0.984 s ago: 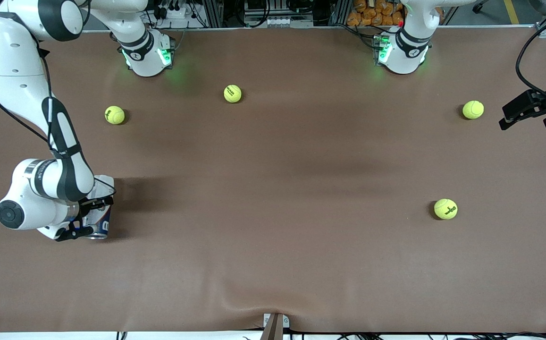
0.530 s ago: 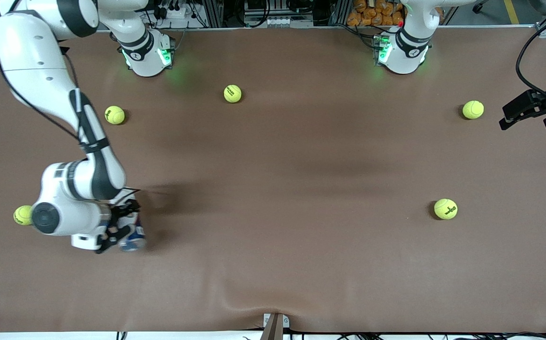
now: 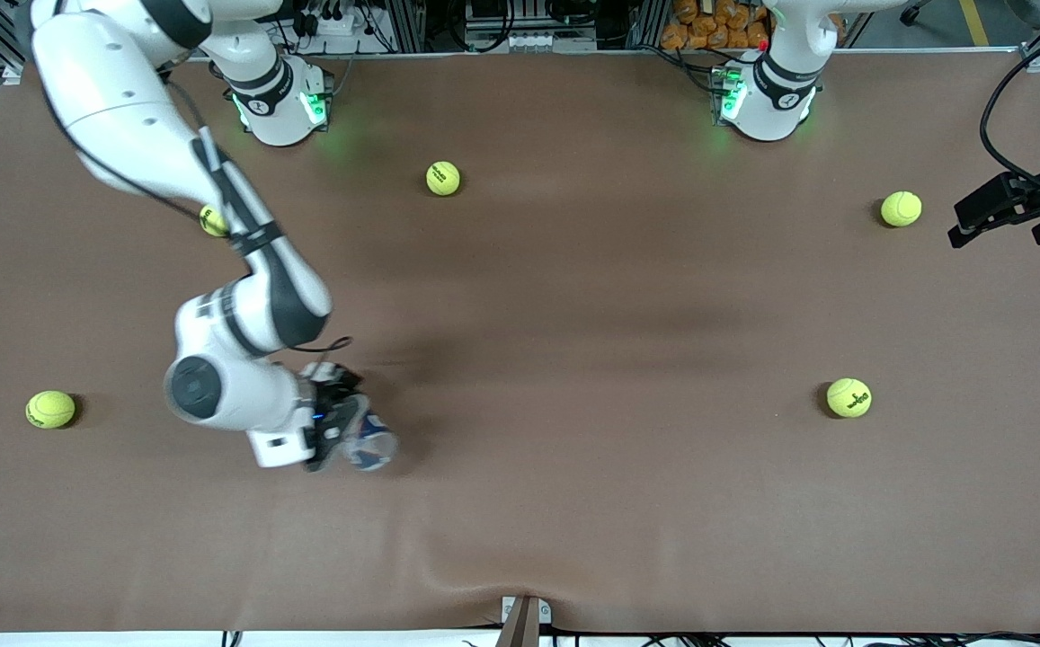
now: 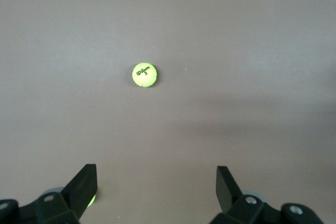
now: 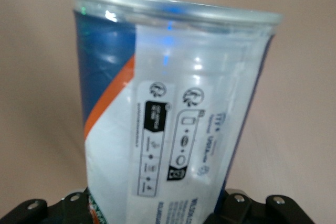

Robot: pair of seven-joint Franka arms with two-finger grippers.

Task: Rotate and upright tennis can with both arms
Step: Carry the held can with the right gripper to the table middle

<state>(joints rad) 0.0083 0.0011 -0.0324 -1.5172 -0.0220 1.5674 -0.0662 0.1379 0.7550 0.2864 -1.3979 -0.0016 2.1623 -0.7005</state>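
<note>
Tennis can point(image 3: 365, 442) sits between the fingers of the right gripper point(image 3: 340, 429), toward the right arm's end of the table point(image 3: 573, 503) and over its nearer half. Right wrist view shows the can point(image 5: 173, 119) filling the frame, clear wall w/ white and dark-blue label and an orange stripe, pale rim at its free end, black finger housings at both sides of its base. Fingers press on it from both sides (whether the can's lower end touches the cloth or hangs just above it, can't tell). In the front view it looks tilted, mouth toward the camera.

Left gripper point(image 3: 1014, 211) waits at the left arm's end of the table, over the edge, fingers spread wide w/ nothing between them; left wrist view shows both black fingertips point(image 4: 84, 182) apart above bare cloth, one tennis ball point(image 4: 143, 74) below.

Other balls lie on the table: one point(image 3: 50, 409) at the right arm's end, one point(image 3: 443, 178) near the bases, one point(image 3: 901, 208) near the left gripper, one point(image 3: 848, 397) nearer the camera, and one point(image 3: 211, 221) partly hidden by the right arm.
</note>
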